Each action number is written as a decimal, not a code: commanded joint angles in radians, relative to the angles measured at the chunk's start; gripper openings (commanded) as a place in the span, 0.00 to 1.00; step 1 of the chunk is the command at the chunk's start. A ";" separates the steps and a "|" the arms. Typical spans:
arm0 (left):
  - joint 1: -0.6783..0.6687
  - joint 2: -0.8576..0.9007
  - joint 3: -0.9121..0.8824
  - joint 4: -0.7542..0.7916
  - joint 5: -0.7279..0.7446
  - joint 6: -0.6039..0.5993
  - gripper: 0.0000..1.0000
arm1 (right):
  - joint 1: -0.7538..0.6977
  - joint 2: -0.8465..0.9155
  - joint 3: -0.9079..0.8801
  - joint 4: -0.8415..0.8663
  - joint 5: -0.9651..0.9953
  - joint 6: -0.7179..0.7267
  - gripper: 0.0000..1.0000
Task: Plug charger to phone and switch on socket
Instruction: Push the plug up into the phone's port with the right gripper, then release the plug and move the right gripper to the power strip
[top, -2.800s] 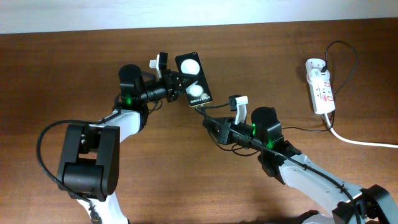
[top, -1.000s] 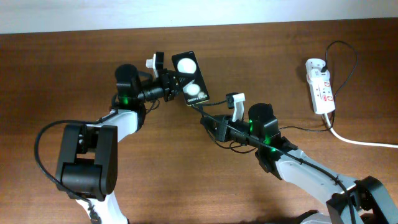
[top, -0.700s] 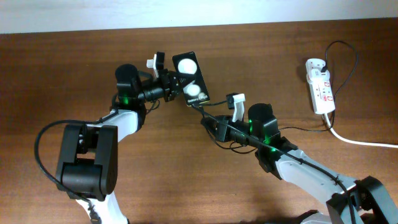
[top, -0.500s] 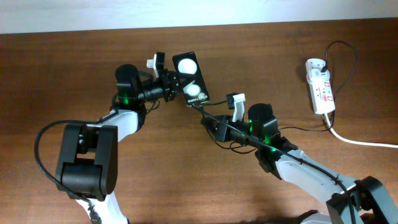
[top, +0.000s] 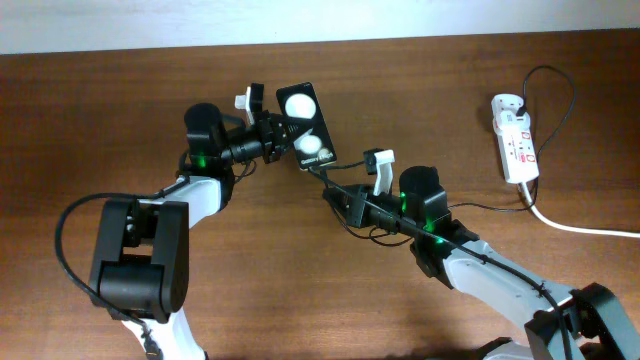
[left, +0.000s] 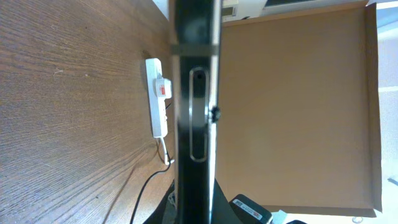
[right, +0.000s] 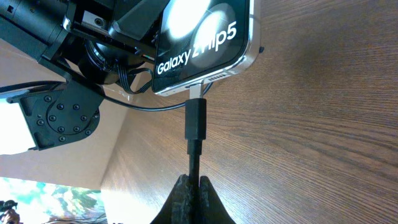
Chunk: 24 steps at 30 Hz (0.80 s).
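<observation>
The phone, a black slab with two white blobs, is held tilted above the table by my left gripper, which is shut on its side. In the left wrist view the phone shows edge-on. My right gripper is shut on the charger cable just behind its dark plug. The plug's metal tip sits at the port in the phone's bottom edge. The socket, a white power strip with red switches, lies at the far right with a white adapter.
The black cable loops behind the strip and runs along the table toward my right arm. The strip's thick white cord leaves to the right edge. The strip also shows in the left wrist view. The table is brown wood.
Since 2.8 s ago the phone and my right gripper with the plug have shifted slightly left. Over the last second nothing has visibly moved.
</observation>
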<state>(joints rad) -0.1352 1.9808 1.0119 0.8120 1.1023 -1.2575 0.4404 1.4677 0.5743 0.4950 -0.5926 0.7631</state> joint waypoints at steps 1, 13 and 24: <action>-0.006 0.000 0.014 0.010 0.016 0.016 0.00 | 0.004 0.005 0.023 0.011 -0.009 -0.006 0.04; -0.020 0.000 0.014 0.010 0.010 0.016 0.00 | 0.003 0.005 0.023 0.003 0.005 -0.002 0.04; -0.041 0.000 0.014 0.010 0.069 0.085 0.00 | 0.003 0.005 0.057 0.018 0.045 0.006 0.04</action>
<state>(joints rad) -0.1497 1.9808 1.0119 0.8131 1.1000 -1.2160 0.4404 1.4712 0.5835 0.4938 -0.5903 0.7643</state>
